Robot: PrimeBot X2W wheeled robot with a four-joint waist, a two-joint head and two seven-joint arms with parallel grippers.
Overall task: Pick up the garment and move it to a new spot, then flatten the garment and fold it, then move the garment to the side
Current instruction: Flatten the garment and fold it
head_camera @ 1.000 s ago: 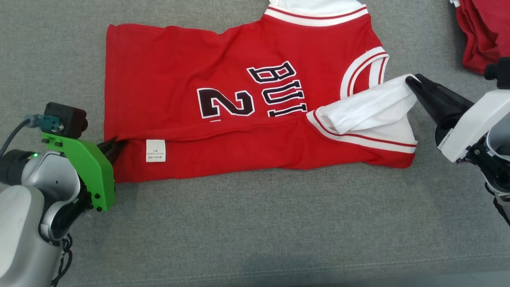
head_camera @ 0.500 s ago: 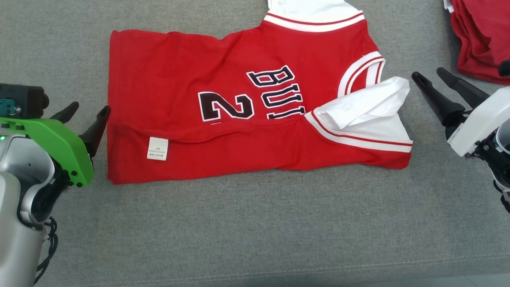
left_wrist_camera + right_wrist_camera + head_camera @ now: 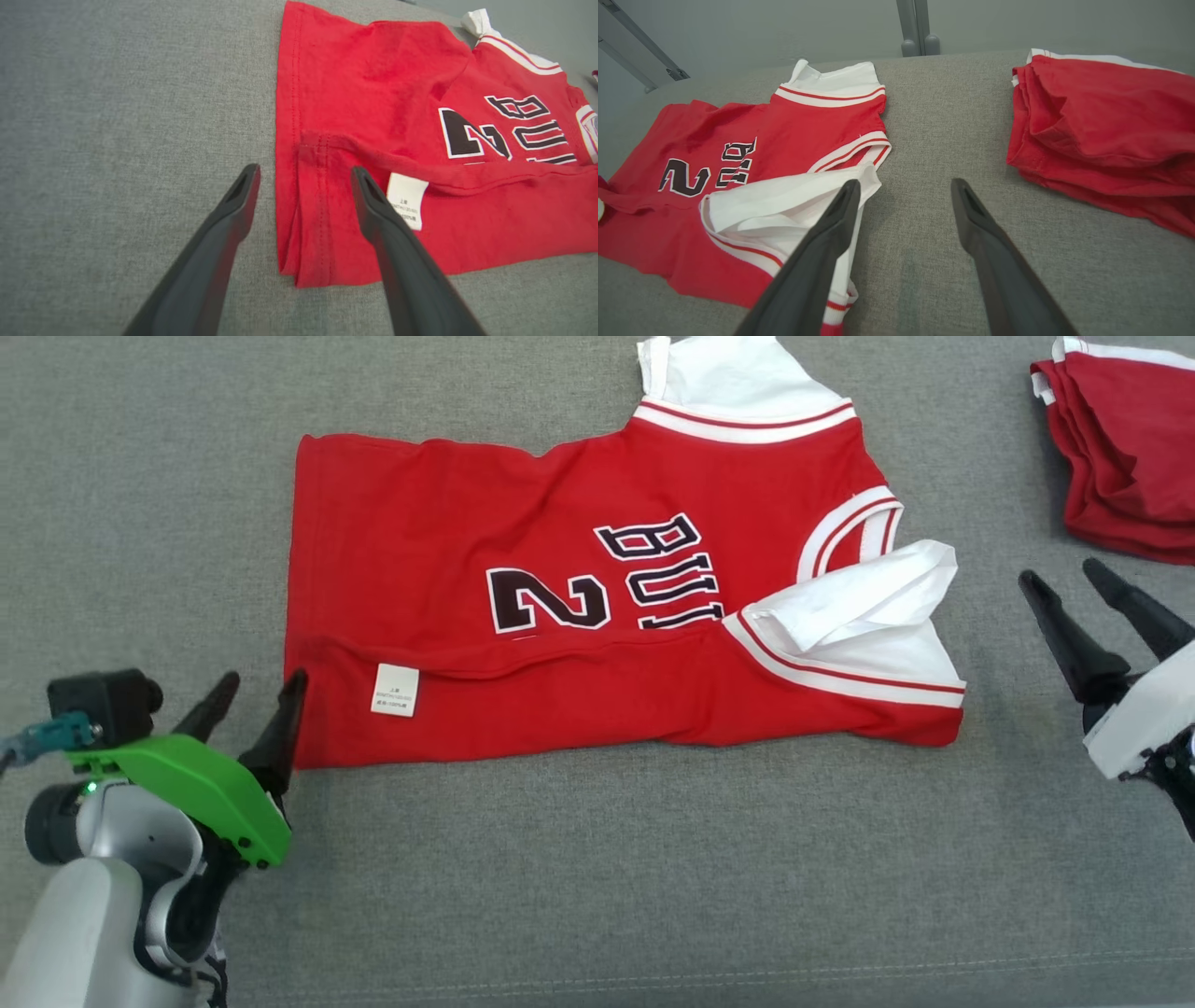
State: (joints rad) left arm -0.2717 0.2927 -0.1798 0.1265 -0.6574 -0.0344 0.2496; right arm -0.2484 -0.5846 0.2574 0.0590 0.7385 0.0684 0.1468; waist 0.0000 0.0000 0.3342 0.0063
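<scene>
The garment (image 3: pixel 523 523) is a red jersey with white sleeves and a black "2", lying on the grey cloth surface with its near edge folded over, a white label showing. My left gripper (image 3: pixel 261 686) stands open at the jersey's lower left corner, holding nothing; in the left wrist view the left gripper (image 3: pixel 303 172) straddles the hem of the garment (image 3: pixel 397 93), one finger over the cloth. My right gripper (image 3: pixel 1060 574) is open just right of the folded white sleeve, clear of it. In the right wrist view the right gripper (image 3: pixel 903 184) points past the garment (image 3: pixel 752 140).
A pile of folded red garments (image 3: pixel 1120 439) lies at the far right, also seen as a red pile (image 3: pixel 1101 130) in the right wrist view. Grey cloth surface (image 3: pixel 607 877) stretches in front. Metal posts (image 3: pixel 917 28) stand beyond the far edge.
Both grippers opened and let go of the jersey, the left at the hem corner, the right at the white sleeve. Both drew back from it. The head view has shifted.
</scene>
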